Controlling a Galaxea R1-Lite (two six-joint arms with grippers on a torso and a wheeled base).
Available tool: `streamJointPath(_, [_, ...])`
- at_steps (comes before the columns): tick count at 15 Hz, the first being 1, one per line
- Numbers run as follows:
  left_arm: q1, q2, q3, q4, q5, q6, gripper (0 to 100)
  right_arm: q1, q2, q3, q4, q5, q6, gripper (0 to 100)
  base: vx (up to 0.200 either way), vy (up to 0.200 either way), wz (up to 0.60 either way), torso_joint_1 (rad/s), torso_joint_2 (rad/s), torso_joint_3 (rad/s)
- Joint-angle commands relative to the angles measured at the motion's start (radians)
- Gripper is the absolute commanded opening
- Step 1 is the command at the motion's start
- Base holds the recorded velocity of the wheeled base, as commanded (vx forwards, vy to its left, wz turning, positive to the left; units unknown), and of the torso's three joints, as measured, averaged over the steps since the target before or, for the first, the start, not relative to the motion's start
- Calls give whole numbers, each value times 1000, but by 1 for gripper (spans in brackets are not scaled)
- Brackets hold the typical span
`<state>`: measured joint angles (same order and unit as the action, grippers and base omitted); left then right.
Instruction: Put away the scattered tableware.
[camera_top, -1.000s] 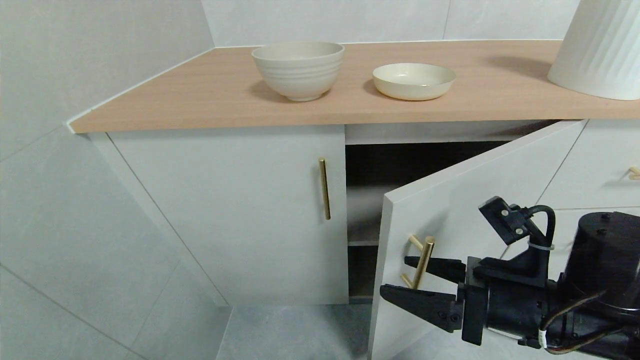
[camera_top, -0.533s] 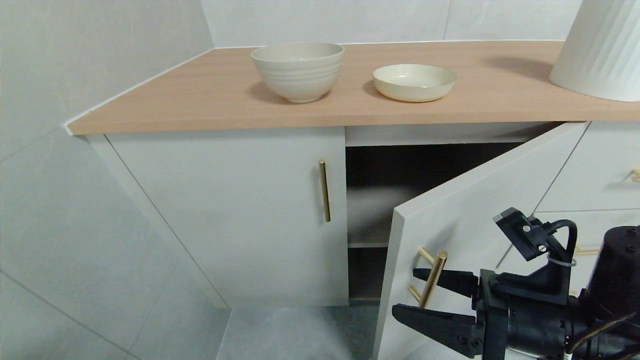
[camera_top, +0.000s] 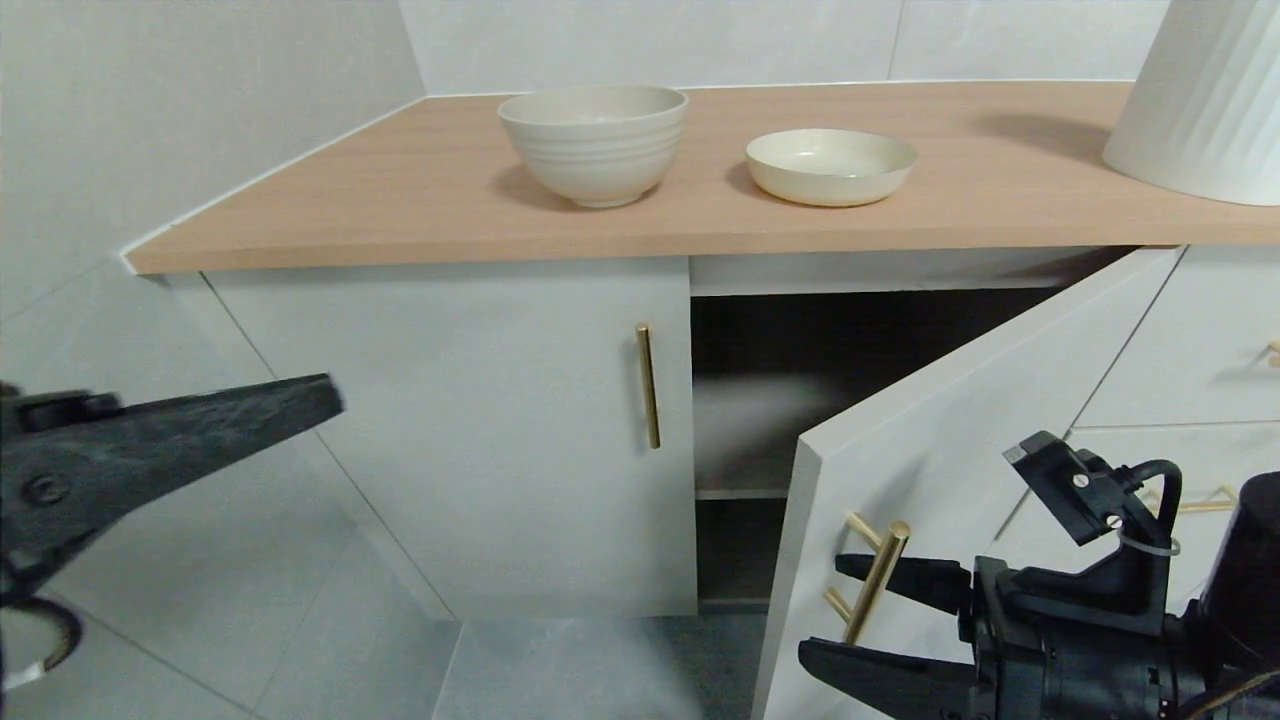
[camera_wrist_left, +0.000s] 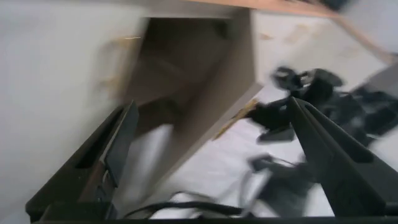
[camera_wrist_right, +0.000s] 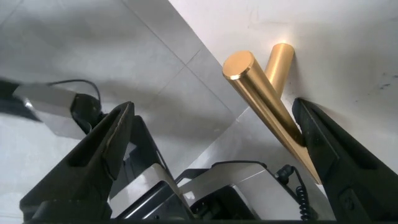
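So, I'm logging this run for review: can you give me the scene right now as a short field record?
countertop: wooden, holding the tableware
tableware: ribbed bowl beside shallow dish, apart, both upright
cabinet: left door shut; right door ajar
right gripper: open, fingers either side of the right door's brass handle
left gripper: open, empty, low on the robot's left

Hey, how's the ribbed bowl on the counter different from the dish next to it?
The bowl is deep and tall, while the dish is shallow and low. The bowl has ridged bands round its outside, and the dish is smooth. The bowl looks greyish beige, the dish a creamier yellow. Both are round and stand upright on the counter, apart from each other.
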<state>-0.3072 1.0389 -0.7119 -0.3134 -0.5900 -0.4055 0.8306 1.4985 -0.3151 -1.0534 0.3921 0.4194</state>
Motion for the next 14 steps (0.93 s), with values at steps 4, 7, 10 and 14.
streamJointPath(4, [-230, 434, -47, -274, 96, -62, 100, -7, -3, -1, 0, -6, -1, 100, 0, 0, 0, 0, 0, 0])
streamJointPath(7, [-265, 500, -37, -296, 101, -64, 100, -8, -1, -1, 0, -6, -1, 100, 0, 0, 0, 0, 0, 0])
streamJointPath(10, [-323, 592, -24, -355, 111, -62, 100, -10, -4, -2, 0, -7, -1, 100, 0, 0, 0, 0, 0, 0])
streamJointPath(14, [-382, 727, -24, -547, 228, -58, 0, -10, -4, -2, 0, -7, -1, 100, 0, 0, 0, 0, 0, 0])
